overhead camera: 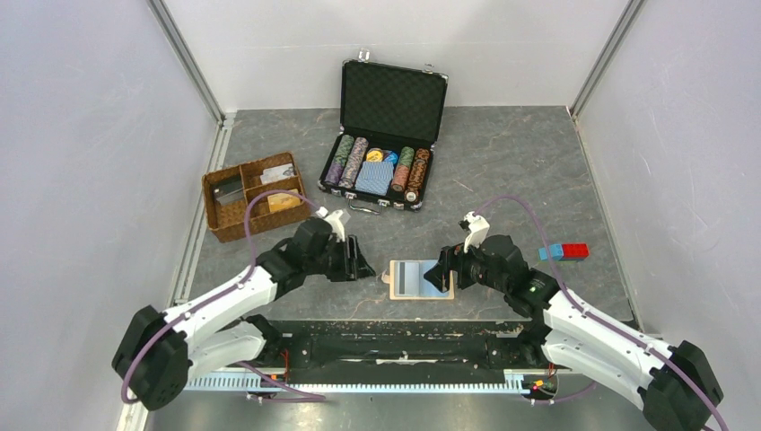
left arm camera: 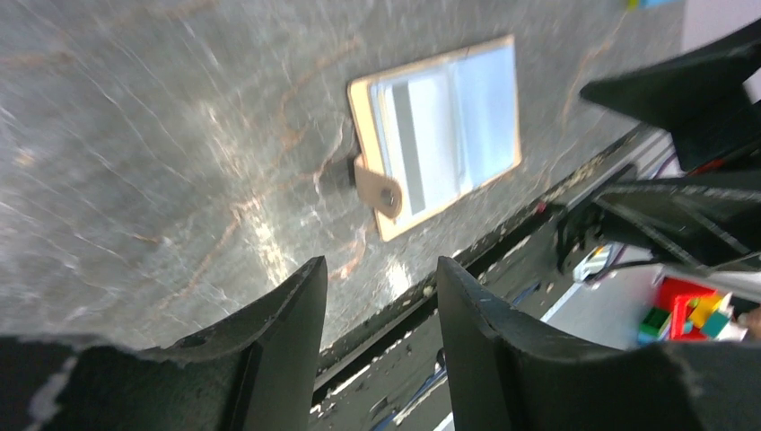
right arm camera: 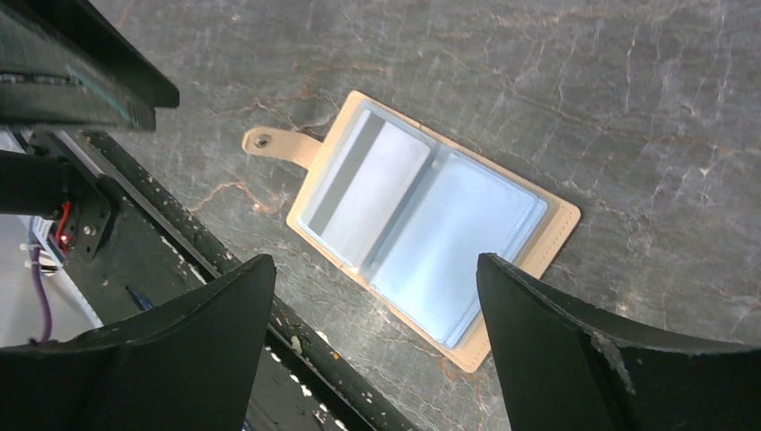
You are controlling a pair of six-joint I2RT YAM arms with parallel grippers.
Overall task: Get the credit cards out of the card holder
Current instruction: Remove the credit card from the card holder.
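The tan card holder [overhead camera: 422, 279] lies open and flat near the table's front edge, its pale blue pockets facing up and its strap tab [right arm camera: 269, 142] sticking out to the side. One credit card [right arm camera: 363, 189] with a grey stripe sits in a pocket; the left wrist view shows the same card [left arm camera: 417, 135]. My left gripper [overhead camera: 366, 268] is just left of the holder, open and empty [left arm camera: 381, 262]. My right gripper [overhead camera: 441, 274] hovers over the holder's right half, open wide with nothing between its fingers [right arm camera: 377, 260].
A black case [overhead camera: 381, 171] with poker chips and a blue deck stands open at the back. A brown wicker tray [overhead camera: 251, 193] is at the back left. Red and blue blocks [overhead camera: 565, 251] lie to the right. The black mounting rail [right arm camera: 296, 341] runs just beside the holder.
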